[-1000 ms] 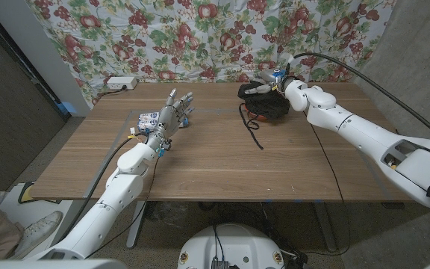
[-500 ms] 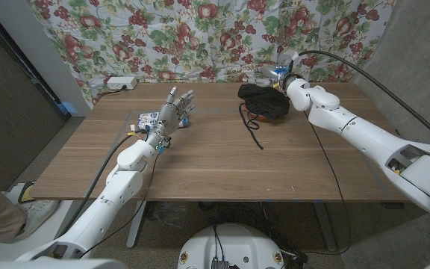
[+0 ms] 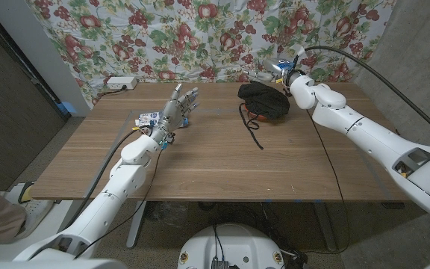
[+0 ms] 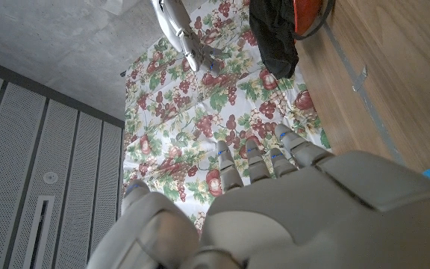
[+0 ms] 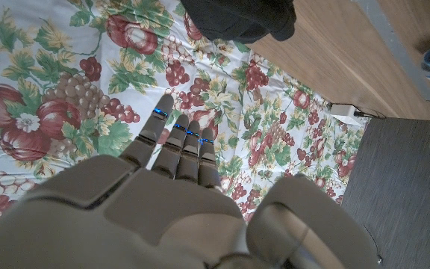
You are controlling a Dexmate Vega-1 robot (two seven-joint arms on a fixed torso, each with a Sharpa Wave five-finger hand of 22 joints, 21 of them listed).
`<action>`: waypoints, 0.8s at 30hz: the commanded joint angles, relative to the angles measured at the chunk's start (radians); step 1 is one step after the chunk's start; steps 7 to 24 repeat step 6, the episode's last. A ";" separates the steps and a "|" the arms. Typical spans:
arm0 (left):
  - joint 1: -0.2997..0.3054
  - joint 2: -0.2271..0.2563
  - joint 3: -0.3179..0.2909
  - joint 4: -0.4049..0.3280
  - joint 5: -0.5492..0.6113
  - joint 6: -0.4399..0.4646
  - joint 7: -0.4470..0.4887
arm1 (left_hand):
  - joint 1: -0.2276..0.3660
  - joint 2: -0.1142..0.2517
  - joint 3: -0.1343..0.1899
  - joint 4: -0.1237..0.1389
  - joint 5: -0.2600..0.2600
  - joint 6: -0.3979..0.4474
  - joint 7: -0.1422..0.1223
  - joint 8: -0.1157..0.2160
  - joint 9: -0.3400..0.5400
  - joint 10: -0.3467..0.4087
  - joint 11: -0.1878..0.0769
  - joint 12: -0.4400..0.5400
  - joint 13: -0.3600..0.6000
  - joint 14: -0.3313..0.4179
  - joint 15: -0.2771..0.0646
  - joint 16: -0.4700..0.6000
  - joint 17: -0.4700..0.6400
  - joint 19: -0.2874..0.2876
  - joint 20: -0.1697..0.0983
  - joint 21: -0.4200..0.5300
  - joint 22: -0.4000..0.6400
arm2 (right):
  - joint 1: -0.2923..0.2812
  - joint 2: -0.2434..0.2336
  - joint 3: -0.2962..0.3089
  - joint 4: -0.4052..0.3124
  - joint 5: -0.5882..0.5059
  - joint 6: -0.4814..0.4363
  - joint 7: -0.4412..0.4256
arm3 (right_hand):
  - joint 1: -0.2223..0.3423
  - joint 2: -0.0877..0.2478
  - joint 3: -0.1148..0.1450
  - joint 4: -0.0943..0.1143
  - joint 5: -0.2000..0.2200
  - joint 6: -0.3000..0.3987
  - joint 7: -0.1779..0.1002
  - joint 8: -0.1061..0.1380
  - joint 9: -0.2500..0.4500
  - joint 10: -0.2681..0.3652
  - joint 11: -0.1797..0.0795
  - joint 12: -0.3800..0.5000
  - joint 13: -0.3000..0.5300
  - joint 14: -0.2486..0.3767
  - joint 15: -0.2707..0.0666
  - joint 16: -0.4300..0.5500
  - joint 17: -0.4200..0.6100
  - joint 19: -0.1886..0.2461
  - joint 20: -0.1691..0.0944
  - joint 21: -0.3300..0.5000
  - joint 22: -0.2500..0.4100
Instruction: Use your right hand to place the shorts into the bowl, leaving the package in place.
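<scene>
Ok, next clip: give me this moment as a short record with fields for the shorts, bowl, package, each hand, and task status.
shorts: black fabric shorts heaped over the bowl at the table's far side, drawstring trailing onto the wood
bowl: orange bowl, only a sliver of rim visible under the shorts
package: small blue and white package on the table by the left hand
left hand: raised, fingers apart, holding nothing
right hand: beside the shorts, fingers extended, holding nothing
task status: shorts appear placed, package untouched
</scene>
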 commanded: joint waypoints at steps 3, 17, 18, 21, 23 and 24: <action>-0.030 -0.012 0.021 -0.002 0.021 0.022 0.012 | 0.010 0.000 -0.006 -0.004 0.006 0.010 0.000 -0.001 0.003 0.003 0.000 0.002 0.003 -0.006 -0.002 0.004 0.003 0.002 -0.003 0.007 0.001 | -0.048 -0.027 0.047 -0.047 0.021 0.019 -0.032 | -0.011 0.003 -0.008 0.001 -0.005 -0.010 -0.002 -0.007 -0.002 -0.010 0.001 -0.002 -0.002 -0.011 0.004 -0.006 -0.001 -0.009 0.003 -0.013 0.003; -0.029 -0.015 0.024 -0.004 0.022 0.024 0.013 | 0.011 0.000 -0.007 -0.004 0.007 0.010 0.001 -0.001 0.003 0.004 0.000 0.002 0.003 -0.007 -0.002 0.003 0.003 0.002 -0.004 0.007 0.001 | -0.057 -0.033 0.053 -0.057 0.020 0.015 -0.033 | -0.012 0.005 -0.009 0.000 -0.006 -0.010 -0.001 -0.007 -0.002 -0.012 0.000 -0.003 -0.003 -0.013 0.004 -0.006 -0.001 -0.013 0.005 -0.017 0.003; -0.029 -0.015 0.024 -0.004 0.022 0.024 0.013 | 0.011 0.000 -0.007 -0.004 0.007 0.010 0.001 -0.001 0.003 0.004 0.000 0.002 0.003 -0.007 -0.002 0.003 0.003 0.002 -0.004 0.007 0.001 | -0.057 -0.033 0.053 -0.057 0.020 0.015 -0.033 | -0.012 0.005 -0.009 0.000 -0.006 -0.010 -0.001 -0.007 -0.002 -0.012 0.000 -0.003 -0.003 -0.013 0.004 -0.006 -0.001 -0.013 0.005 -0.017 0.003; -0.029 -0.015 0.024 -0.004 0.022 0.024 0.013 | 0.011 0.000 -0.007 -0.004 0.007 0.010 0.001 -0.001 0.003 0.004 0.000 0.002 0.003 -0.007 -0.002 0.003 0.003 0.002 -0.004 0.007 0.001 | -0.057 -0.033 0.053 -0.057 0.020 0.015 -0.033 | -0.012 0.005 -0.009 0.000 -0.006 -0.010 -0.001 -0.007 -0.002 -0.012 0.000 -0.003 -0.003 -0.013 0.004 -0.006 -0.001 -0.013 0.005 -0.017 0.003; -0.029 -0.015 0.024 -0.004 0.022 0.024 0.013 | 0.011 0.000 -0.007 -0.004 0.007 0.010 0.001 -0.001 0.003 0.004 0.000 0.002 0.003 -0.007 -0.002 0.003 0.003 0.002 -0.004 0.007 0.001 | -0.057 -0.033 0.053 -0.057 0.020 0.015 -0.033 | -0.012 0.005 -0.009 0.000 -0.006 -0.010 -0.001 -0.007 -0.002 -0.012 0.000 -0.003 -0.003 -0.013 0.004 -0.006 -0.001 -0.013 0.005 -0.017 0.003; -0.029 -0.015 0.024 -0.004 0.022 0.024 0.013 | 0.011 0.000 -0.007 -0.004 0.007 0.010 0.001 -0.001 0.003 0.004 0.000 0.002 0.003 -0.007 -0.002 0.003 0.003 0.002 -0.004 0.007 0.001 | -0.057 -0.033 0.053 -0.057 0.020 0.015 -0.033 | -0.012 0.005 -0.009 0.000 -0.006 -0.010 -0.001 -0.007 -0.002 -0.012 0.000 -0.003 -0.003 -0.013 0.004 -0.006 -0.001 -0.013 0.005 -0.017 0.003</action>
